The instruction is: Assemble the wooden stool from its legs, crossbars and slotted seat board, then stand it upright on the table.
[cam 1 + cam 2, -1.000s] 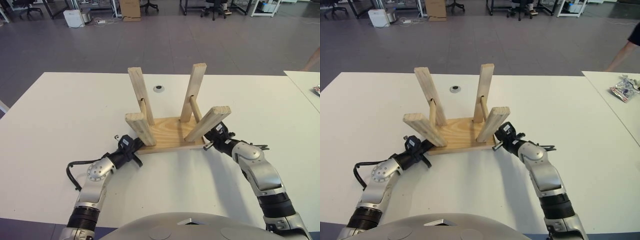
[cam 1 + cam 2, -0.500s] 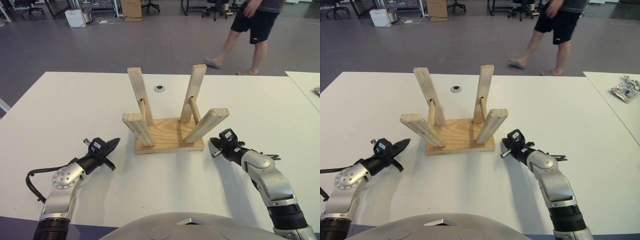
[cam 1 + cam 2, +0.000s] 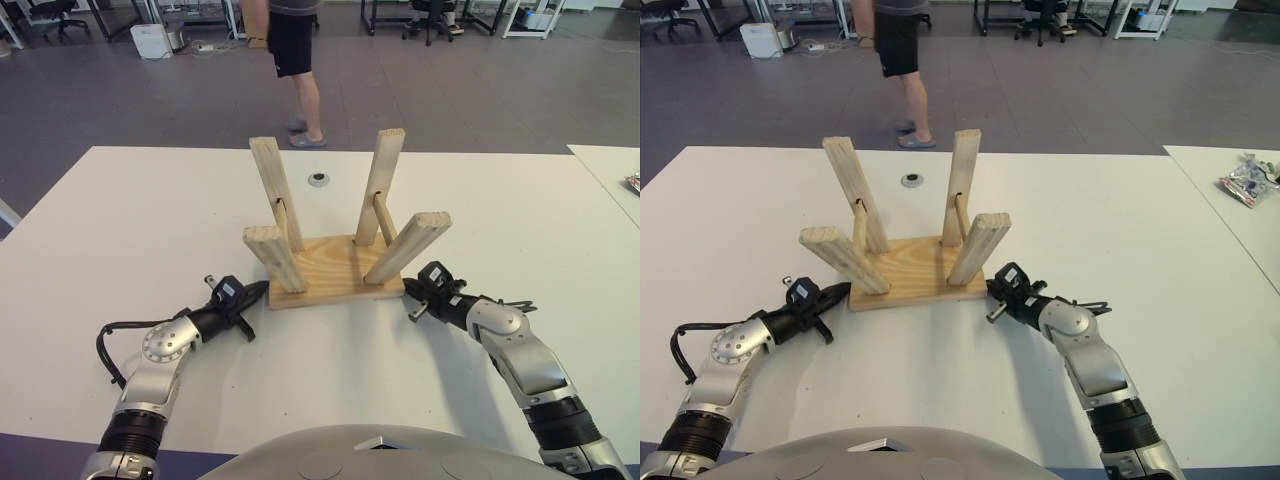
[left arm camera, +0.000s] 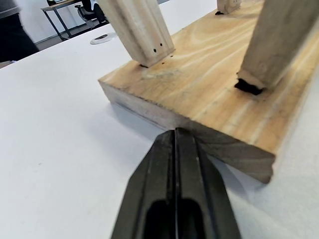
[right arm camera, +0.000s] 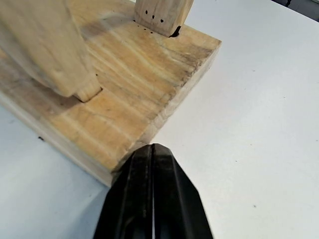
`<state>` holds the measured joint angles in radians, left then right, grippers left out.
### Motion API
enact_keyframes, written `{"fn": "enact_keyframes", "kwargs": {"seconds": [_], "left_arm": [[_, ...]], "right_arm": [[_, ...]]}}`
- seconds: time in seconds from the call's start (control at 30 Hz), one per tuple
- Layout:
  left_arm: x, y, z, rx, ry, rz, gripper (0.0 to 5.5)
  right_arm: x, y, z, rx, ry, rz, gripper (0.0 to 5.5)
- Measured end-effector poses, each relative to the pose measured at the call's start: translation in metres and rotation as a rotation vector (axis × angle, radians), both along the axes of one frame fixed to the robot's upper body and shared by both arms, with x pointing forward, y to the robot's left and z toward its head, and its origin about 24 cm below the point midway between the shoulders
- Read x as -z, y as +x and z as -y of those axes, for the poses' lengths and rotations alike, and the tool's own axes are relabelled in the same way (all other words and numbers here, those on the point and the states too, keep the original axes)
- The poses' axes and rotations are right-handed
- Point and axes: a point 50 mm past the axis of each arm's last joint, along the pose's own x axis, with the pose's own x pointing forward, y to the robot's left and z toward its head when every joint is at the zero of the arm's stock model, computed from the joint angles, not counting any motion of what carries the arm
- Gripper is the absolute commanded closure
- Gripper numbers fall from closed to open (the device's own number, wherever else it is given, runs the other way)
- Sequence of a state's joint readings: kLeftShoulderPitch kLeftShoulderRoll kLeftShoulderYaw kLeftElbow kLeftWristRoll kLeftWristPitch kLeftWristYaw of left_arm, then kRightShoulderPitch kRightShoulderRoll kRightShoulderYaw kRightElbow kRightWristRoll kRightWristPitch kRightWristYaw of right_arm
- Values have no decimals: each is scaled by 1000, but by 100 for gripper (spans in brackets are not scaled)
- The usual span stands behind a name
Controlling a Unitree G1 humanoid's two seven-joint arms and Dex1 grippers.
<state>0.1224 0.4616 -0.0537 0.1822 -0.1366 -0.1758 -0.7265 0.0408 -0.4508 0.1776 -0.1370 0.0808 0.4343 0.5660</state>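
The wooden stool lies upside down on the white table point(image 3: 120, 230). Its seat board point(image 3: 335, 270) is flat on the table, and its four legs point(image 3: 277, 190) point up and outward, joined by crossbars point(image 3: 385, 218). My left gripper point(image 3: 262, 289) is shut, its tip just short of the board's front left corner point(image 4: 264, 164). On the other side my right gripper point(image 3: 407, 292) is shut too, with its tip at the board's front right corner point(image 5: 112, 174). In the wrist views each pair of black fingers point(image 4: 175, 164) point(image 5: 152, 169) is pressed together with nothing between.
A small round grommet point(image 3: 318, 179) sits in the table behind the stool. A second table at the far right carries a packet point(image 3: 1245, 178). A black cable point(image 3: 105, 345) loops beside my left arm. Open table lies to both sides of the stool.
A second ago both grippers were against the board's front corners. They pulled back outward, and have now come back in close to those corners, still shut.
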Motion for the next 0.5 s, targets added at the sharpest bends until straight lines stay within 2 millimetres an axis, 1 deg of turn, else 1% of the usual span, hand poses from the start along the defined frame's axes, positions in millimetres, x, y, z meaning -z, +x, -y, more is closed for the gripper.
{"fn": "enact_keyframes", "kwargs": {"seconds": [0.1,0.3,0.5], "left_arm": [[0,-8,-3,8,9,-7,546],[-1,-16,-18,-24,40,-18,546],[-1,-20,-13,7,37,-26,546]], "right_arm": [[0,0,-1,-4,-1,2,550],[0,-3,-7,-34,14,-5,550],[1,-4,-8,-45,19,3,550]]}}
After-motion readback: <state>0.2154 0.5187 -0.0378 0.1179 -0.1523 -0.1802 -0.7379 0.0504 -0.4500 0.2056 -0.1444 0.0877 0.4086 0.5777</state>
